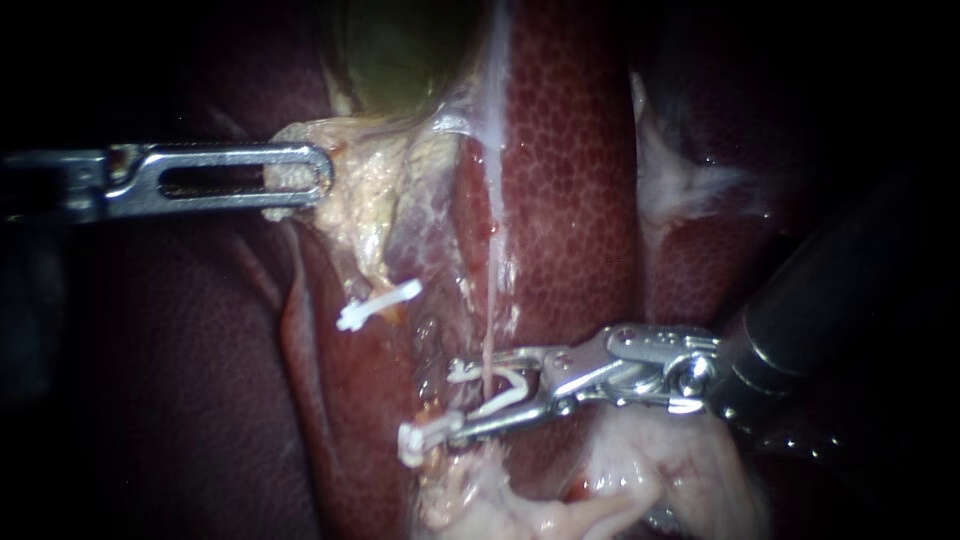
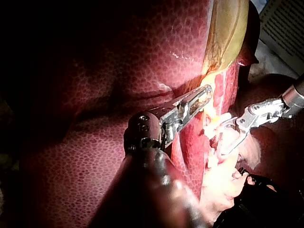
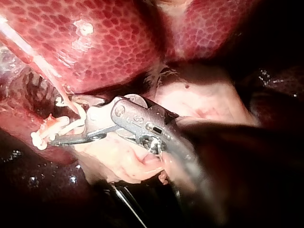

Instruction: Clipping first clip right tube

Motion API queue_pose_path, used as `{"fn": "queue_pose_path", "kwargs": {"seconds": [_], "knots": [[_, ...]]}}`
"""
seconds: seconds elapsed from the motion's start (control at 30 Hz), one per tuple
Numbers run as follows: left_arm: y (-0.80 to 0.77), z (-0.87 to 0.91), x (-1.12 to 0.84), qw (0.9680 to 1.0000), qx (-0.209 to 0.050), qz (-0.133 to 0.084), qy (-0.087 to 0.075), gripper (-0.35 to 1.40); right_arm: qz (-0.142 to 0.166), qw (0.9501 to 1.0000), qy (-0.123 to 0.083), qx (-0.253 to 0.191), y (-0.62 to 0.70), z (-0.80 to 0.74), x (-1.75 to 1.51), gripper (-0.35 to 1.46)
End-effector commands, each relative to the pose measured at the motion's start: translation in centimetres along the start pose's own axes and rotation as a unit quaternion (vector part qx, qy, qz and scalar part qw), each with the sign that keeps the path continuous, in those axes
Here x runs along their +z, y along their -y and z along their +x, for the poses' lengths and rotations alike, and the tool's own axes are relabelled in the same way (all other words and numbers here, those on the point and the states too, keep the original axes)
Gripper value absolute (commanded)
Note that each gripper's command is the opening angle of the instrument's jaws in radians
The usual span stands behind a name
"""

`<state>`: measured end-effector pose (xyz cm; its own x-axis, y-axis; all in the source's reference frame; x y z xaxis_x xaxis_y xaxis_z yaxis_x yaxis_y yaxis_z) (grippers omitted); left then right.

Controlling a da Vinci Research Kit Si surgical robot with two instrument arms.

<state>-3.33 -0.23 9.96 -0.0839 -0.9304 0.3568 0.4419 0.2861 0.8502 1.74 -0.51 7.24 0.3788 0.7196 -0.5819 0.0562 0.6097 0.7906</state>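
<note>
One curved white clip straddles a thin, pale tube.

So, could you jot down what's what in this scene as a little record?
organs: liver; greenish gallbladder
left instrument: clamped on pale tissue below the gallbladder
right instrument: holds an open loaded clip astride the thin tube
placed clip: on tissue left of that tube in the endoscope view
task state: loaded clip not yet closed
</note>
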Motion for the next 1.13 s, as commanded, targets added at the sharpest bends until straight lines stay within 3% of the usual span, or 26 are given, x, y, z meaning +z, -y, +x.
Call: {"fn": "queue_pose_path", "kwargs": {"seconds": [0.03, 0.27, 0.47, 1.13], "knots": [[0.00, 0.00, 0.00, 1.0000, 0.000, 0.000, 0.000, -0.35, 0.002, 1.0000, 0.001, 0.004, 0.01, 0.00, -0.01, 0.26], [0.00, 0.00, 0.00, 1.0000, 0.000, 0.000, 0.000, -0.35, 0.020, 0.9997, 0.006, 0.013, 0.01, -0.01, -0.03, -0.16], [0.00, 0.00, 0.00, 1.0000, 0.000, 0.000, 0.000, -0.35, 0.021, 0.9996, 0.006, 0.015, 0.01, -0.02, -0.04, -0.35], [0.00, 0.01, 0.00, 1.0000, 0.000, 0.000, 0.000, -0.35, 0.023, 0.9994, 0.008, 0.023, -0.03, -0.04, -0.06, -0.35]]}}
